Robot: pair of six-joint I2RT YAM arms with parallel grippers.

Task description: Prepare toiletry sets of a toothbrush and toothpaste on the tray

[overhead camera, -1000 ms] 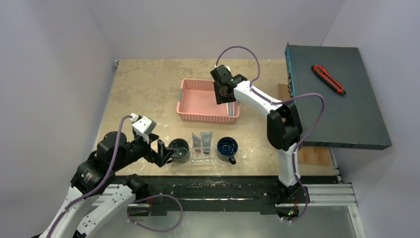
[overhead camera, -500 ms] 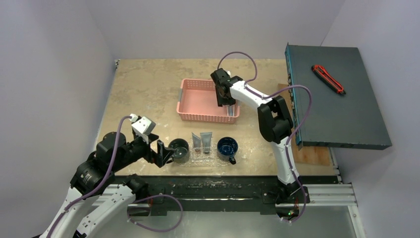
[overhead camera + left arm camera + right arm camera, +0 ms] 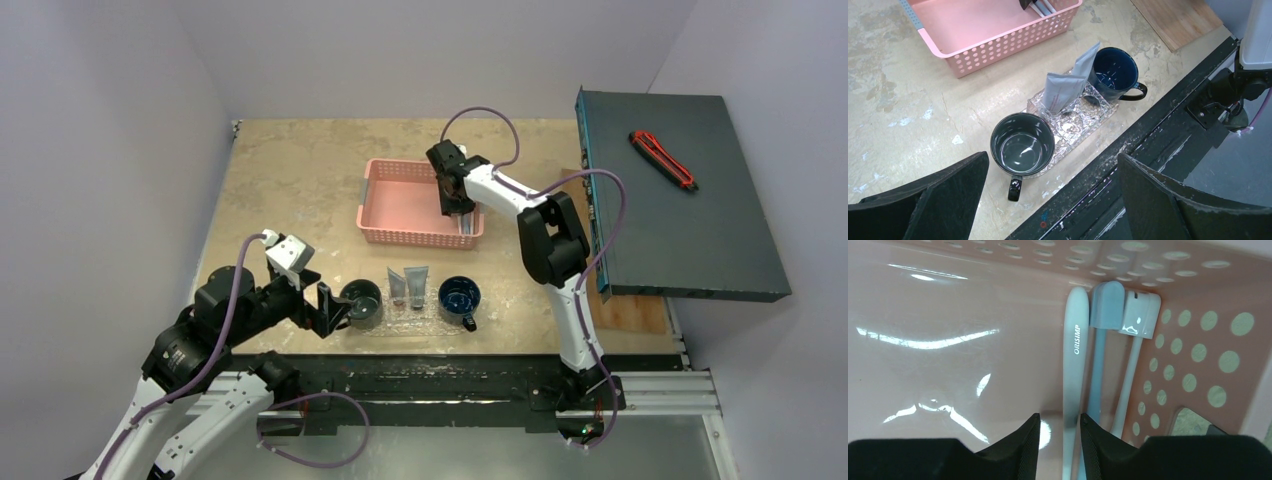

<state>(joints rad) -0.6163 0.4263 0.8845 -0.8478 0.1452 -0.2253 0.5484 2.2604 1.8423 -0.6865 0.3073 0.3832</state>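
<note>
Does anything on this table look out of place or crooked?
The two tubes on the tray stand tilted beside the blue mug rather than lying flat. A red utility knife lies on the dark panel, unrelated to toiletries.

**Left jaws wide, right jaws narrow**

The left arm (image 3: 215,320) is held folded low near its base, and the left gripper (image 3: 1052,159) is spread fully wide. The right arm (image 3: 545,240) is stretched forward. The right gripper (image 3: 1059,426) is pointed downward, its fingers (image 3: 1018,445) narrowly parted.
</note>
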